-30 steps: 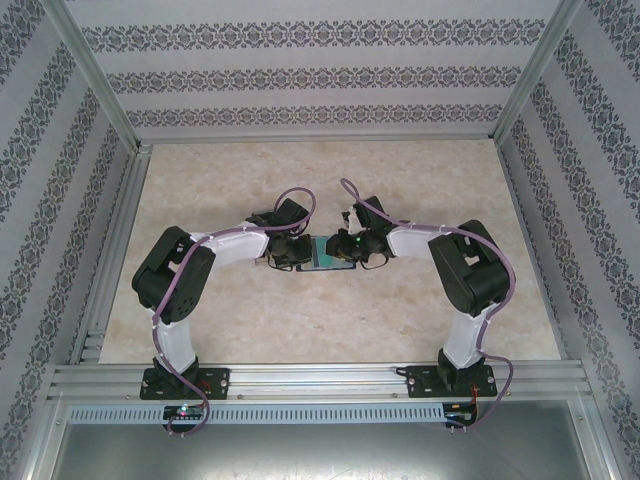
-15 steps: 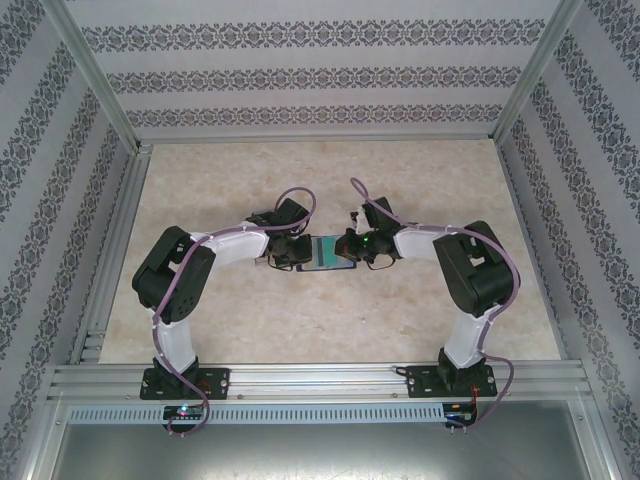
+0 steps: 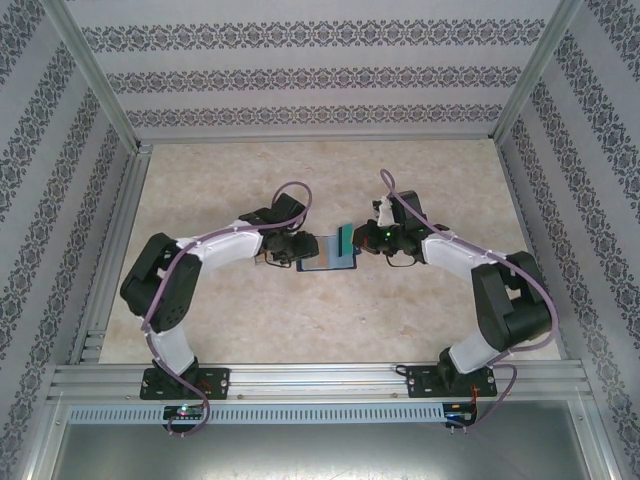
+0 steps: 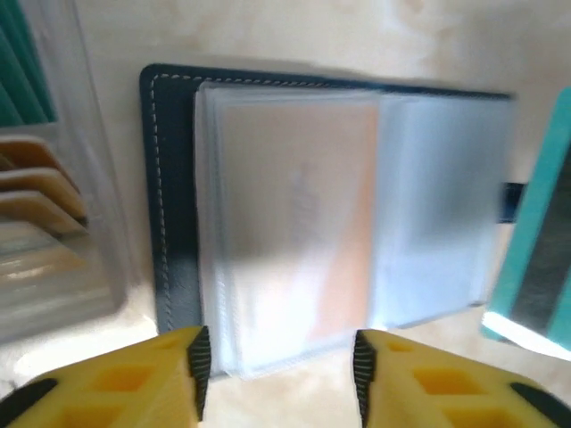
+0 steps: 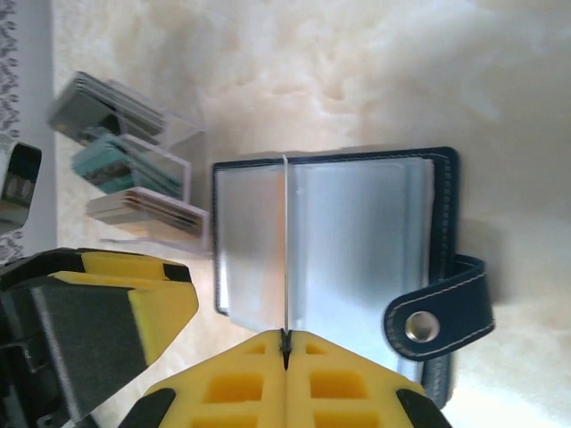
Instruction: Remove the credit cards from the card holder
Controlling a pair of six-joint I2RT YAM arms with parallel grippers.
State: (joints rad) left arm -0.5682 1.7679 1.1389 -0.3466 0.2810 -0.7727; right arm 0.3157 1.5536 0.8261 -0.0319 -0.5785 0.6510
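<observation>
Teal credit card (image 3: 345, 238), clamped in the right gripper (image 5: 285, 339), is already drawn out of the card holder (image 5: 442, 196); left gripper (image 4: 277, 361) is held half-open.

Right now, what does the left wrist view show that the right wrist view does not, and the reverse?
Left wrist, not right wrist: the flat face of the teal card, with its dark stripe. Right wrist, not left wrist: the metal button on the snap tab, and the right gripper shut on the card's thin edge. Both: the open holder with its clear sleeves, and the rack of cards beside it.
</observation>
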